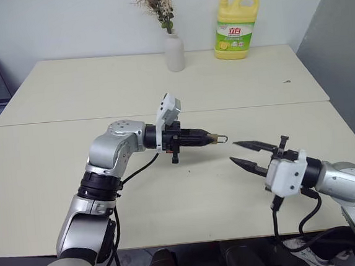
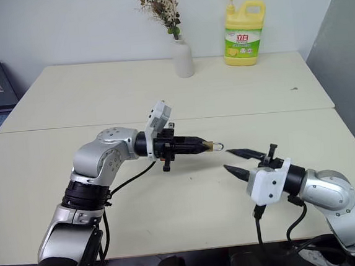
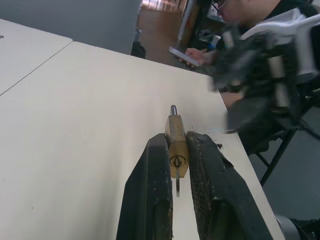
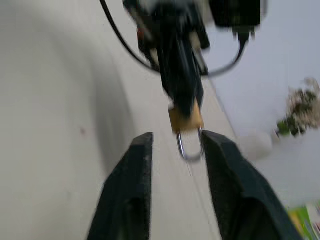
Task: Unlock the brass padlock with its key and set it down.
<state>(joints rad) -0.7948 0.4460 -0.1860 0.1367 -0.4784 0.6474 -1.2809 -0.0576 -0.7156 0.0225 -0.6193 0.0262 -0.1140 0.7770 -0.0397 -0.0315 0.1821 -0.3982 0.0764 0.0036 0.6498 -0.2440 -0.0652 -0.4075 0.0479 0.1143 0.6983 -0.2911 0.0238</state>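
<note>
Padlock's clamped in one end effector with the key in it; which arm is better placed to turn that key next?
Probably the right. The left end effector is occupied gripping the brass padlock, key hanging from its keyhole. The right end effector is empty, fingers apart, aimed at the lock from close by.

The left claw (image 1: 210,139) gripped the small golden-brass rectangular padlock (image 1: 213,138) above the cream worktop (image 1: 161,84); the right claw (image 1: 244,154) gaped nearby.

Both arms are silver-grey metal with rounded joint housings and black bands. Each gripper (image 1: 215,139) (image 1: 242,153) has 2 tapered black fingers on a white wrist block. Black cables loop under each forearm.
</note>
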